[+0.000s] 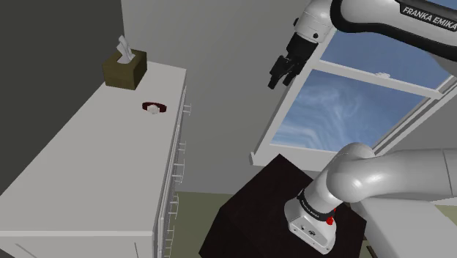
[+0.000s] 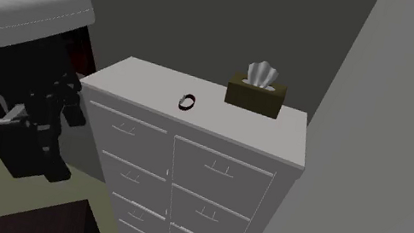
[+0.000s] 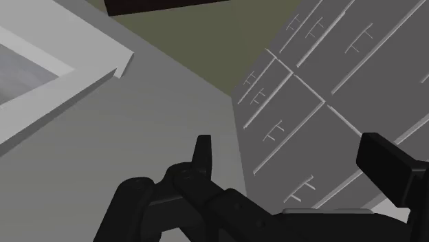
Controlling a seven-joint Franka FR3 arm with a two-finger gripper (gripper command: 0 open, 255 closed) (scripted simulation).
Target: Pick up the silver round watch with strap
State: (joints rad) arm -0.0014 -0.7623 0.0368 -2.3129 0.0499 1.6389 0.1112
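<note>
**White dresser top carries the watch; jaws spread in open air**

Shoulder view: you see the watch (image 1: 153,108) left of centre. It is a dark reddish strap curled into a ring with a small pale face, lying on the smooth white top of the dresser (image 1: 88,161). A boxy olive-brown tissue box (image 1: 124,67), with a crumpled white tissue, stands at the upper left. The black gripper (image 1: 284,69) hangs right of centre near the top, well apart from the watch, before the window (image 1: 366,102).

Second exterior view: the watch reads as a thin dark ring near frame centre, with the tissue box to its right.

Wrist view: your two blocky fingers (image 3: 388,165) stand apart with nothing clasped. Beyond them lie flat grey drawer fronts (image 3: 309,62) with thin wire handles.
</note>
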